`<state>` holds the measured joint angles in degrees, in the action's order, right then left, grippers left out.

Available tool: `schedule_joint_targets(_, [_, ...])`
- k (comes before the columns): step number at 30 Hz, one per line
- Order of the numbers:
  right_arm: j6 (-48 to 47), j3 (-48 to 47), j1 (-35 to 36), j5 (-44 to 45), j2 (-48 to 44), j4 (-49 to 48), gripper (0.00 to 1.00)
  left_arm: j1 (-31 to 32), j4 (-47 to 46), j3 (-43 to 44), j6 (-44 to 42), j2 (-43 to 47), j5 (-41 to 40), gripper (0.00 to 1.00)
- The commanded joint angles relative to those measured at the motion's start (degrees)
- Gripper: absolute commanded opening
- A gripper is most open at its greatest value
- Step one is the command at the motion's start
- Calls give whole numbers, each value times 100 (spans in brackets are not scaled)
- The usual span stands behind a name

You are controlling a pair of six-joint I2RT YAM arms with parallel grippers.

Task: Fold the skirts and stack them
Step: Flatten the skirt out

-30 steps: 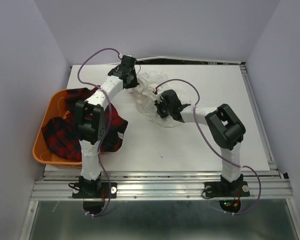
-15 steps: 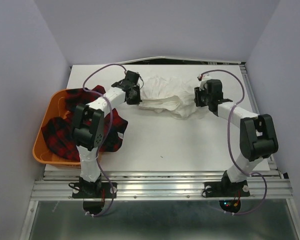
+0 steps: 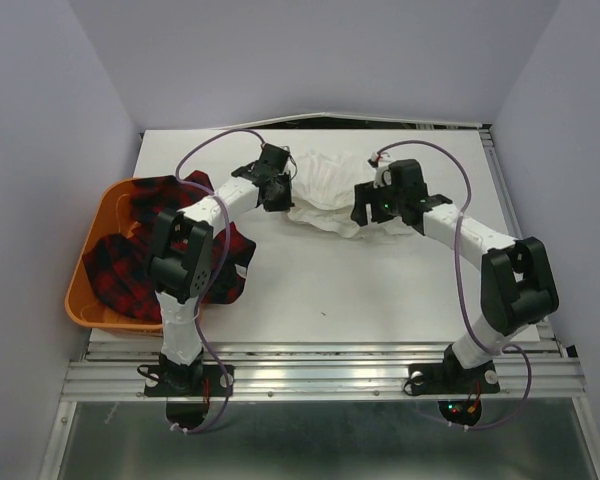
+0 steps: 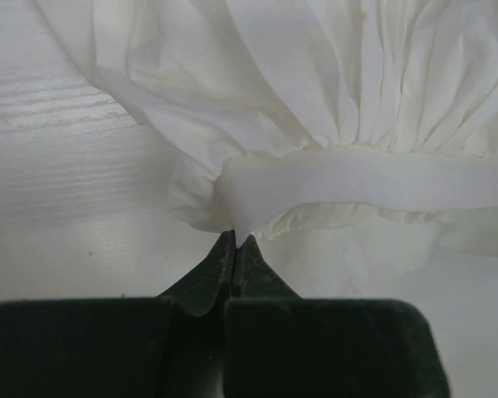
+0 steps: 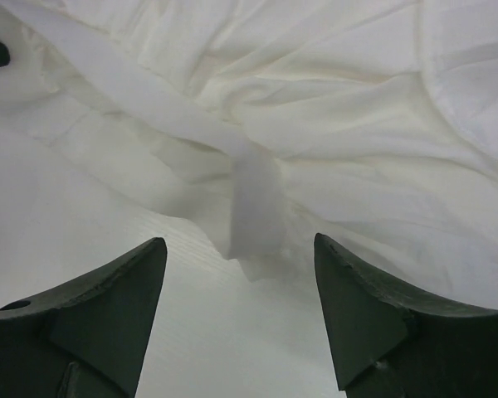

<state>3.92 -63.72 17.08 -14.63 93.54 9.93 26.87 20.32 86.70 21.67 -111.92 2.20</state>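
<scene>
Plaid skirts [image 3: 130, 265] spill from the orange basket [image 3: 77, 300] at the left edge of the table [image 3: 380, 290]. The left gripper [image 4: 235, 242] is clamped tight, seemingly on the waistband [image 4: 357, 178] of the white skirt [image 3: 325, 190] lying toward the back. The right gripper [image 5: 241, 249] gapes wide over the skirt's other end, holding nothing

White table [image 3: 380, 285], white skirt [image 3: 325, 195] crumpled at far middle, orange basket [image 3: 75, 300] at left edge, plaid skirt [image 3: 232, 262] overhanging
</scene>
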Motion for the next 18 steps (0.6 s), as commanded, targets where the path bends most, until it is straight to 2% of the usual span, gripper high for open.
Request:
schedule_joint_targets(1, [161, 44, 637, 592, -82, -105, 75, -7, -142, -47, 109, 162, 62, 0])
schedule_joint_targets(8, [91, -245, 832, 1901, 656, -185, 56, -7, -273, -188, 144, 249, -26, 0])
schedule_joint_targets(14, [12, -272, 832, 2439, 728, -220, 52, -15, -379, -293, 153, 320, -79, 0])
schedule_joint_targets(18, [91, -245, 832, 2072, 499, -54, 53, -15, -458, -399, 153, 337, -53, 0])
